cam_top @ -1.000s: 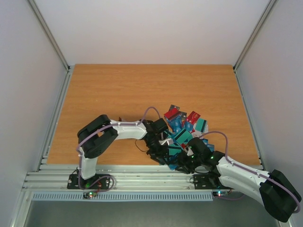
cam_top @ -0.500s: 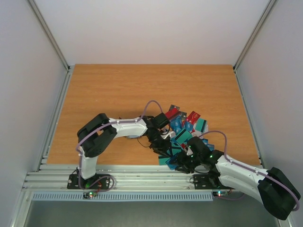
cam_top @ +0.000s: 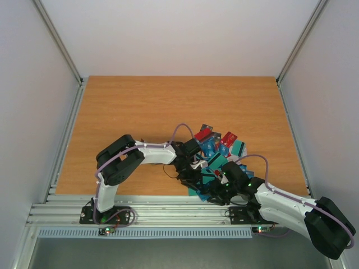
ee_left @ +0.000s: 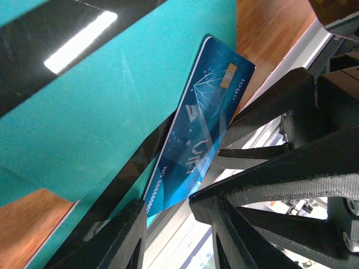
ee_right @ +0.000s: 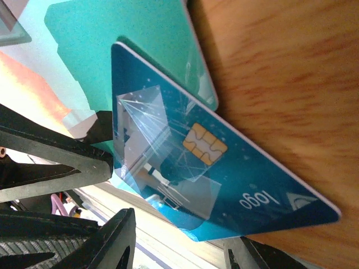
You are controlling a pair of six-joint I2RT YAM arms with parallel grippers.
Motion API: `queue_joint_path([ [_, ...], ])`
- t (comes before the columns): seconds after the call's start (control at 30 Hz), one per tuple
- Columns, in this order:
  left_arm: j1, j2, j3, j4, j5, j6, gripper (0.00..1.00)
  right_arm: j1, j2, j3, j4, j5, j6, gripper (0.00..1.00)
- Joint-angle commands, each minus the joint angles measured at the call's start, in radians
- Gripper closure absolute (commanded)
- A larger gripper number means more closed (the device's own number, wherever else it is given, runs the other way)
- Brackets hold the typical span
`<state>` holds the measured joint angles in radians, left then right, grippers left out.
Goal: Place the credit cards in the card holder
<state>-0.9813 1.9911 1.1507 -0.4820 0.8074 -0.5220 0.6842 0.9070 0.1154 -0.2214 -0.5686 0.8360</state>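
Task looked barely begun, judging by the layout. The cards (cam_top: 220, 147) lay in a loose overlapping heap on the near-right part of the table (cam_top: 140, 106), teal, blue & red mixed, just ahead of the right arm's base. No card holder could be made out in any view, so no card showed as filed. It may have been hidden under the arms or the heap, can't say.

Both wrists were low over the heap's near edge, close together, w/ one blue card (ee_left: 205, 126) btwn them. It lay over a teal card (ee_left: 112, 95).

In the left wrist view the left fingers (ee_left: 115, 238) stood narrowly apart w/ the blue card's end in the gap. Whether they pinched it I couldn't tell.

In the right wrist view the right fingers (ee_right: 120, 238) flanked the same card, chip side up, one edge down near the wood. Grip or no grip, not clear either.

Left to do, by my read: secure this card, get it to the holder, slide it in, then repeat for the rest of the heap, i.e. nearly everything.
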Motion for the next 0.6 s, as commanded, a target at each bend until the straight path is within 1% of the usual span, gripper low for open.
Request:
queue_joint_path([
  [0.0, -0.025, 0.070, -0.044, 0.061, -0.036, 0.016, 0.65, -0.037, 0.090, -0.081, 0.181, 0.318, 0.049, 0.57],
  [0.2, -0.026, 0.089, -0.057, 0.107, 0.015, -0.003, 0.65, -0.038, 0.086, -0.052, 0.180, 0.295, 0.048, 0.63],
  [0.57, -0.026, 0.089, -0.101, 0.194, 0.064, -0.053, 0.65, -0.038, -0.071, 0.051, -0.088, 0.303, 0.020, 0.65],
])
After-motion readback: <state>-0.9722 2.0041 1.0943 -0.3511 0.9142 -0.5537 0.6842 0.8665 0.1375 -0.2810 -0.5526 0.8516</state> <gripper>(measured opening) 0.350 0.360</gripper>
